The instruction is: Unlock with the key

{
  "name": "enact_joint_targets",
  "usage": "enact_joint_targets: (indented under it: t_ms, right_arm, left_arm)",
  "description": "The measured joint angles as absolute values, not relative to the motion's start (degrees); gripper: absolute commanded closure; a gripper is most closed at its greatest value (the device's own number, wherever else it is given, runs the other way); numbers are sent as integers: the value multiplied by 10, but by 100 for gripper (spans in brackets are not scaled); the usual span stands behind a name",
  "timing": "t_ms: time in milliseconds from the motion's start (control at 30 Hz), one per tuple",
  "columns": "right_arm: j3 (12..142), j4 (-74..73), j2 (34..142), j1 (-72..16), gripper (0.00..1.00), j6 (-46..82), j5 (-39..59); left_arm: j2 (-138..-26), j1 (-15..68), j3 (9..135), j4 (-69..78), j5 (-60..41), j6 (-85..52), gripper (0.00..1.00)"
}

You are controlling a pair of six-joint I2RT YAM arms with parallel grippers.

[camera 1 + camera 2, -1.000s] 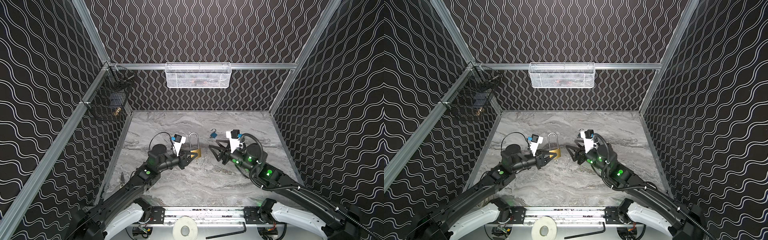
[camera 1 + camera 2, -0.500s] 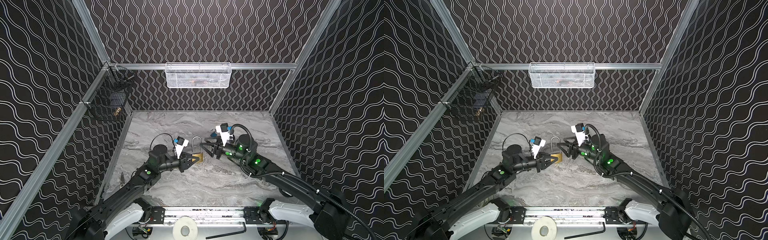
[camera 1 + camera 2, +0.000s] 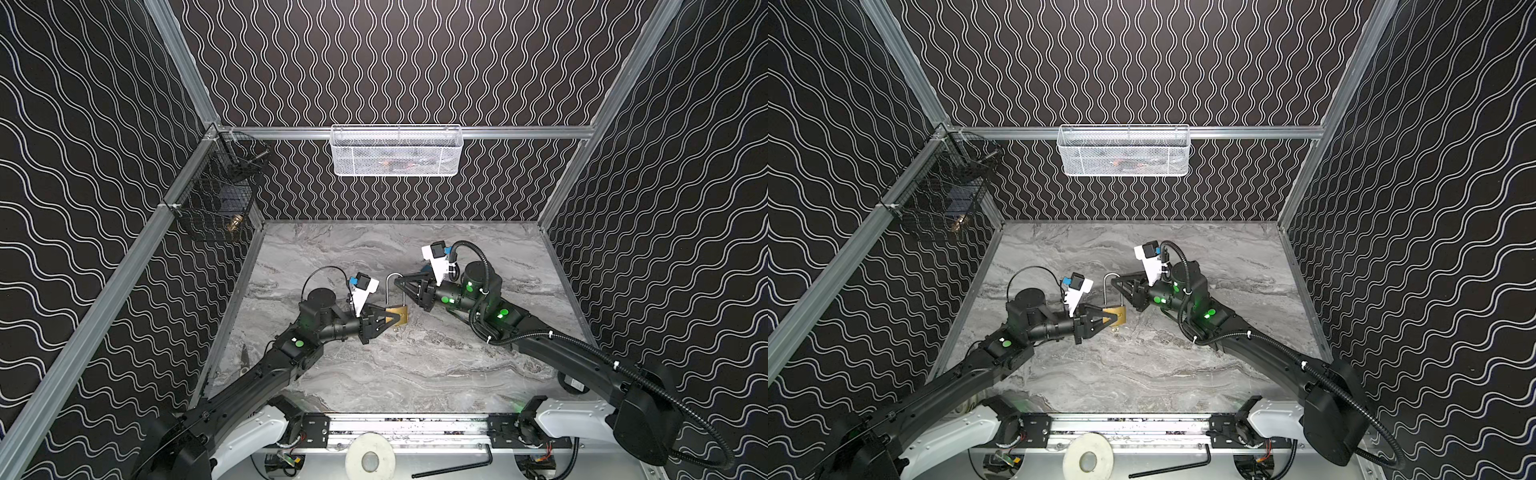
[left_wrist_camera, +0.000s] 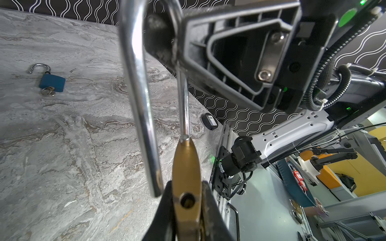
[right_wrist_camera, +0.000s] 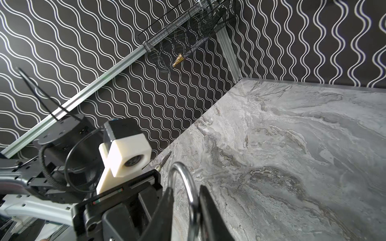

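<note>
My left gripper is shut on the body of a brass padlock, holding it upright above the table. The long silver shackle stands up from the body. In the left wrist view one shackle leg ends free beside an empty hole in the body. My right gripper is closing on the shackle near its top bend. A small metal piece pokes out under the body; I cannot tell whether it is the key.
A blue padlock lies on the table with its shackle open and keys in it. A white mesh basket hangs on the back wall, a black wire basket on the left wall. Snips lie by the left edge.
My right gripper swung left from beside the blue padlock to the brass padlock's shackle and is closing on it. The left gripper kept hold of the brass body, shifting slightly.
</note>
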State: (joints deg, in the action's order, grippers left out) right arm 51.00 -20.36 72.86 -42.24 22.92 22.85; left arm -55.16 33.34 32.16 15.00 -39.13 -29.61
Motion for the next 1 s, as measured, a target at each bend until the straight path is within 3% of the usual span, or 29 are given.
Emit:
enact_joint_targets:
  t_ms: [167, 467, 500, 533, 567, 633, 767, 1000]
  right_arm:
    - [542, -162, 735, -423, 100, 232, 192]
    - [564, -119, 754, -429, 100, 247, 158]
    - [564, -118, 755, -430, 97, 248, 154]
    - [564, -116, 756, -431, 84, 249, 150]
    - [564, -115, 756, -431, 77, 250, 147]
    - [559, -114, 751, -431, 71, 249, 139]
    - [525, -111, 705, -430, 63, 248, 112]
    - [470, -121, 654, -426, 59, 248, 93]
  left_arm:
    - [-547, 334, 335, 130, -362, -283, 100]
    - [-531, 344, 364, 34, -280, -229, 100]
    - [-532, 344, 368, 25, -273, -220, 100]
    - [-534, 345, 371, 18, -268, -217, 100]
    - [-536, 345, 373, 14, -264, -207, 100]
    - [-537, 345, 375, 6, -251, -207, 100]
    - [-541, 342, 383, -30, -204, -199, 100]
    - [-541, 343, 385, -42, -217, -193, 100]
